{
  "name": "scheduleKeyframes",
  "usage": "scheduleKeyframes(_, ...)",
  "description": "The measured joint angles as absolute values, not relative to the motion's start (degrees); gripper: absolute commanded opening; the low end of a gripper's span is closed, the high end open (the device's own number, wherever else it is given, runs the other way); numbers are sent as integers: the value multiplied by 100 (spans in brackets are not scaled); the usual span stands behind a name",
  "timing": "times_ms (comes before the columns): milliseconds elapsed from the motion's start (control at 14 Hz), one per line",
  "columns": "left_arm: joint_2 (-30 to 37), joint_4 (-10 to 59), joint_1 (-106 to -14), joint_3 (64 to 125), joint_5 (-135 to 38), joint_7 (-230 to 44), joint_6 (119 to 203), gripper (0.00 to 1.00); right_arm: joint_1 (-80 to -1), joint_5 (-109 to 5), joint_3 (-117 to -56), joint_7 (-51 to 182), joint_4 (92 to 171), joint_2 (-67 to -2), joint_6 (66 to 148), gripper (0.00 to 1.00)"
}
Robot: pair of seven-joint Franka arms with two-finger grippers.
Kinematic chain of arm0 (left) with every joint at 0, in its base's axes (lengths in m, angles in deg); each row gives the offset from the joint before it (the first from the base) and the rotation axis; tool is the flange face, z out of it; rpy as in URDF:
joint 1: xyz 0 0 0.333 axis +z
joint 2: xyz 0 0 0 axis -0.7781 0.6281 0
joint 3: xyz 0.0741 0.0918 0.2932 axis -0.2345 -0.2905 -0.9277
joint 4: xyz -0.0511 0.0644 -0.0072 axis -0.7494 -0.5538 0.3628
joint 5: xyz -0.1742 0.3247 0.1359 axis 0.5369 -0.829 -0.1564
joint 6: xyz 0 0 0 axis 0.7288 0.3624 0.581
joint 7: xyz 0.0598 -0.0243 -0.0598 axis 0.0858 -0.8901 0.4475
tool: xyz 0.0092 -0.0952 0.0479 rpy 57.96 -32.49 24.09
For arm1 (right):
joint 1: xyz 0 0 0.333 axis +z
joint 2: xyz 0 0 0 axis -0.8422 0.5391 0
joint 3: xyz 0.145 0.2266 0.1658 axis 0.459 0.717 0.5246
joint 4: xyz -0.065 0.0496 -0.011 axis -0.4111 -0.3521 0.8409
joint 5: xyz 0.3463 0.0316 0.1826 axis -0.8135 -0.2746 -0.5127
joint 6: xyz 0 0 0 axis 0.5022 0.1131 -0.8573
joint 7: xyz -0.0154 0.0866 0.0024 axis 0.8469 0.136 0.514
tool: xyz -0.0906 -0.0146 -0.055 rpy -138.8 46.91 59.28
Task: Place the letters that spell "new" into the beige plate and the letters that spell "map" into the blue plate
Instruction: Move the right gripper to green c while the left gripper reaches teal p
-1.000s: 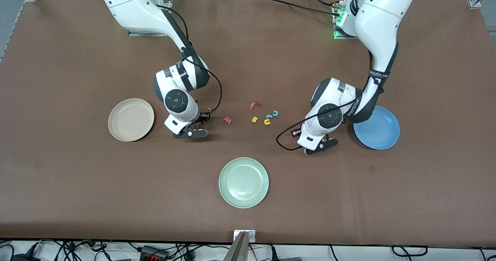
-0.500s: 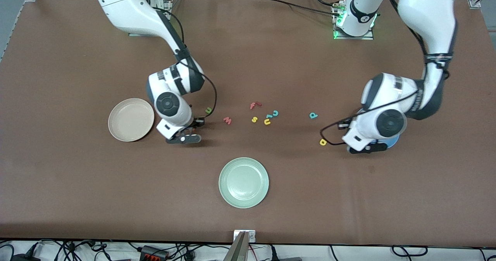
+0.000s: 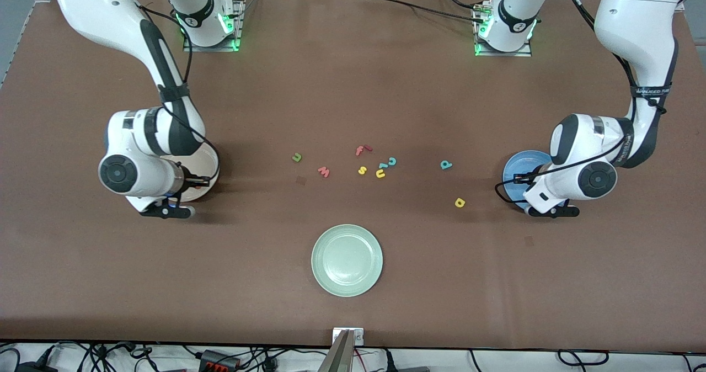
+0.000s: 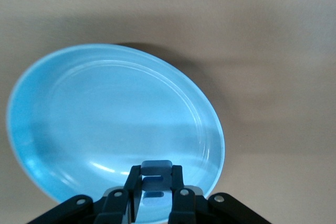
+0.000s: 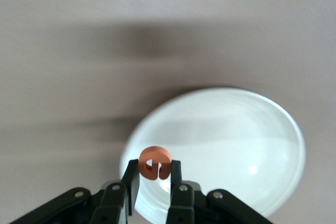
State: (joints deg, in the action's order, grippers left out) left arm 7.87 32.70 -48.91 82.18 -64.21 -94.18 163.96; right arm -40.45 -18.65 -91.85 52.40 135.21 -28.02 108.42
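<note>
While wrists hide plates [image 3: 208, 157], right end effector [image 5: 155, 174] pinches orange e [image 5: 155, 162].

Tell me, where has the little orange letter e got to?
The orange e is pinched in the right gripper, over the edge of the beige plate toward the right arm's end of the table.

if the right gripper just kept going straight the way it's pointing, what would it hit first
Probably the beige plate. The right gripper, shut on the orange e, points down over the plate's rim, though how high it hangs is unclear.
</note>
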Motion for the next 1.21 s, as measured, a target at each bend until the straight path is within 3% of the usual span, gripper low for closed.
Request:
scheduleKeyframes(71, 787, 3353, -4893, 8237, -6422, -9410, 16484, 100, -4041, -1831, -9247, 5281, 13659, -2841, 10837, 68)
scheduleKeyframes(143, 786, 3375, -4895, 8255, -6422, -9408, 16512, 100, -4036, -1775, -9306, 5310, 13762, -2857, 10842, 100)
scheduleKeyframes(500, 542, 3284, -4912, 8565, -6424, -9388, 16241, 100, -3881, -1738, -9432, 5313, 13851, -2892, 10873, 100)
scheduleKeyframes(857, 233, 3322, -4990, 9646, -6426, -9353, 16006, 100, -2660, -2611, -9394, 4790, 13863, -2912, 11113, 100)
scheduleKeyframes(1071, 235, 3561, -5015, 10100, -6429, -8723, 16348, 100, -2092, -2781, -9386, 3981, 13903, -2880, 11382, 87)
scheduleKeyframes(1214, 235, 3914, -5018, 10283, -6482, -8352, 16843, 100, -1747, -2799, -9381, 3208, 13943, -2807, 11646, 84)
